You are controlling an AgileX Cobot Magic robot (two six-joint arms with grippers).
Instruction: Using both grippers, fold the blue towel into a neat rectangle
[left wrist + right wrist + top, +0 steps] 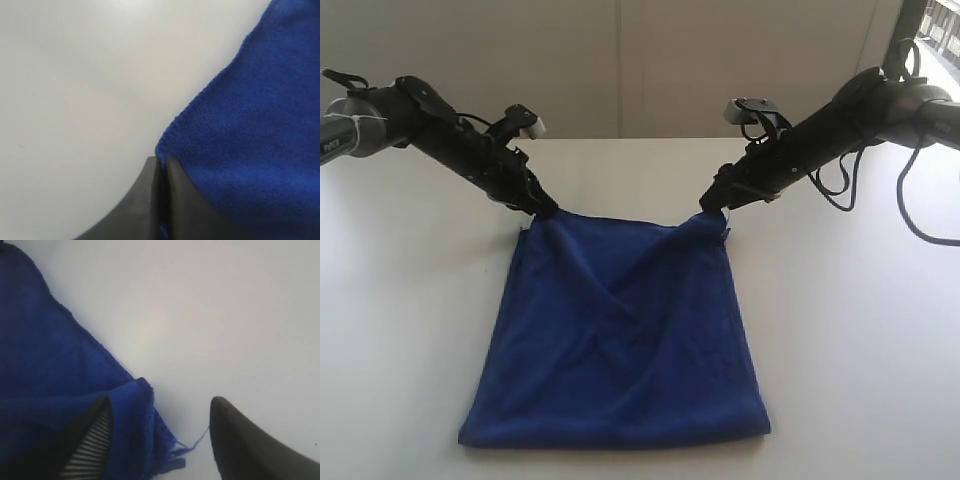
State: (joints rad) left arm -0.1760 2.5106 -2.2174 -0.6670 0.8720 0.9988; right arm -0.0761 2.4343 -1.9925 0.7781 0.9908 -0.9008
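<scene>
The blue towel lies on the white table, its far edge lifted and slightly gathered between the two arms. My left gripper is at the towel's far left corner. In the left wrist view that gripper is shut, with a sliver of the towel's edge pinched between the black fingers. My right gripper is at the far right corner. In the right wrist view it stands open. One finger is over the bunched towel corner; the other is over bare table. A loose thread trails between them.
Black cables hang from the right arm above the table's right side. A pale wall runs behind the table's far edge. Bare white tabletop surrounds the towel on the left, right and near sides.
</scene>
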